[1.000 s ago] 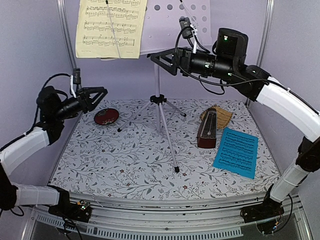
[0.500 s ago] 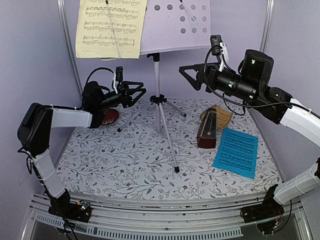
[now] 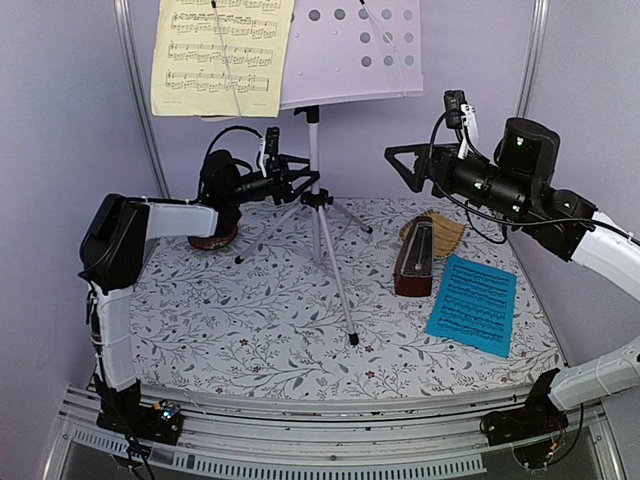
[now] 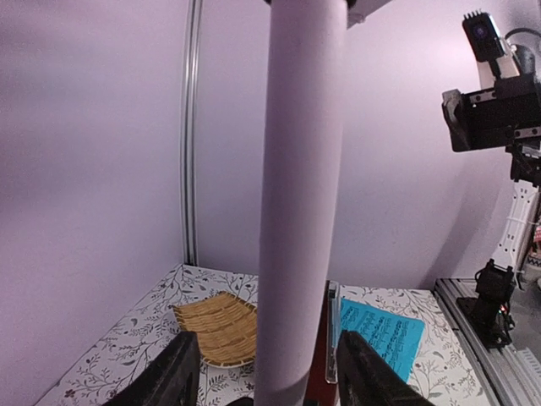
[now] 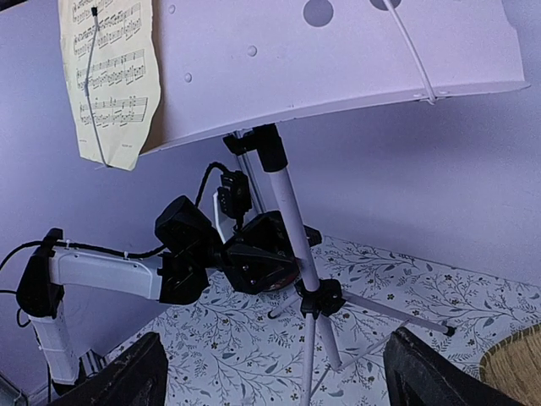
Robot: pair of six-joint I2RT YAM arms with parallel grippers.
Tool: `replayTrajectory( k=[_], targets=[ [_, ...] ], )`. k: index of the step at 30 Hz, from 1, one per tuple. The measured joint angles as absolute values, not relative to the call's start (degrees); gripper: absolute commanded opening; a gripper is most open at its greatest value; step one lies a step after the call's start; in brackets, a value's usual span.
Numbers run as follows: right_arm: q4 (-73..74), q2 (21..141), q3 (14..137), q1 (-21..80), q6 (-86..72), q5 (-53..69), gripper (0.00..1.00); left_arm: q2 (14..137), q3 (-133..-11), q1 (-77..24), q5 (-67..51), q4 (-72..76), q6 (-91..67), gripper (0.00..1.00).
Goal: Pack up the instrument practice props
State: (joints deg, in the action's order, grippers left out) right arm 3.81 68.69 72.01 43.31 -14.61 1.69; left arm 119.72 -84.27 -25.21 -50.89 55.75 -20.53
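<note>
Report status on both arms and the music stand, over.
Left jaws open, straddling the tall silver tripod music stand's pole. Right jaws open, empty, in the air. Cream music sheet on its white desk. Nothing seen in the way.

The left pincer (image 3: 305, 172) now straddles the stand pole (image 3: 313, 135); the right pincer (image 3: 400, 168) retreated.

The left arm (image 3: 180, 215) is holding level, forearm pointing right, and the left tool (image 3: 297, 178) is closing its parted jaws. The right arm (image 3: 610, 250) is hanging raised, elbow bent. The right tool (image 3: 400, 168) is pointing left, jaws spread wide.
</note>
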Motion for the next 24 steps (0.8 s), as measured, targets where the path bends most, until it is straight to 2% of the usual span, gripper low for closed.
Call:
replayTrajectory(
  k=[4, 8, 12, 17, 24],
  targets=[
    [4.38, 68.58, 71.72, 42.98, -14.61, 1.15, 0.91, 122.17, -88.53, -26.26, -52.58, 52.80, -19.66, 0.41],
    [5.10, 68.25, 71.33, 42.72, -14.61, 0.62, 0.91, 123.37, -91.55, -27.03, -53.32, 49.78, -18.63, 0.15],
    [5.21, 67.61, 70.76, 42.65, -14.63, 0.32, 0.91, 123.22, -91.77, -27.38, -53.28, 48.58, -16.03, 0.02],
    [5.37, 66.96, 70.48, 42.57, -14.61, -0.08, 0.91, 119.09, -86.56, -27.90, -48.66, 46.61, -12.97, 0.00],
    [5.13, 66.17, 68.18, 42.35, -15.09, -1.13, 0.92, 108.60, -75.57, -31.03, -33.39, 41.10, -7.44, 0.00]
  ],
)
